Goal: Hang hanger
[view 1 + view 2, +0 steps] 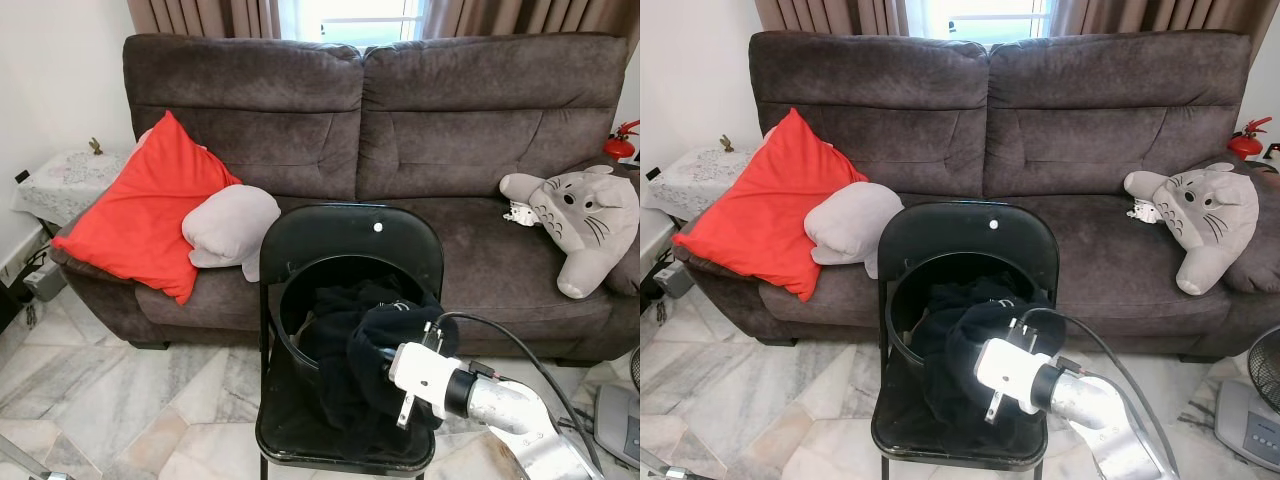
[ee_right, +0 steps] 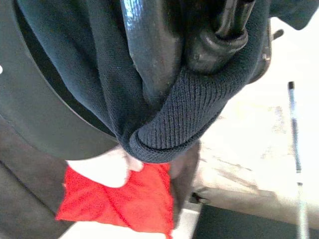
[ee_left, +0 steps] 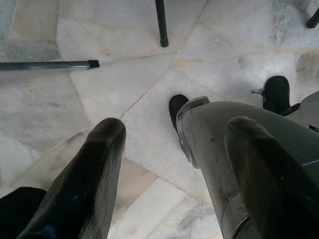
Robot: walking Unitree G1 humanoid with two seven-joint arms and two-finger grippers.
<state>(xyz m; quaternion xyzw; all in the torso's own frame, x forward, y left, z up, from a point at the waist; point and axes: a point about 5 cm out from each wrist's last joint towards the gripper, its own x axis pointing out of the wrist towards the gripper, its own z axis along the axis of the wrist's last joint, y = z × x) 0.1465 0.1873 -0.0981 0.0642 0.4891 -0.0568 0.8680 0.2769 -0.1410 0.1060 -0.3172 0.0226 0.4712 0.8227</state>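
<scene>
A black folding chair (image 1: 350,240) stands in front of the sofa, with a round black bucket (image 1: 292,300) on its seat. Dark clothes (image 1: 350,300) fill the bucket and spill over its rim. My right arm (image 1: 470,392) reaches in from the lower right, and a dark knit garment (image 1: 385,345) drapes over its end and hides the fingers. In the right wrist view, my right gripper (image 2: 184,45) is shut on that dark garment (image 2: 174,129), whose ribbed cuff wraps around the fingers. My left gripper (image 3: 177,129) hangs open over the marble floor, holding nothing.
A grey sofa (image 1: 450,130) spans the back, carrying a red cushion (image 1: 150,210), a pale grey pillow (image 1: 230,225) and a grey plush toy (image 1: 580,215). A lace-covered side table (image 1: 60,180) is at the far left. Marble floor (image 1: 120,400) surrounds the chair.
</scene>
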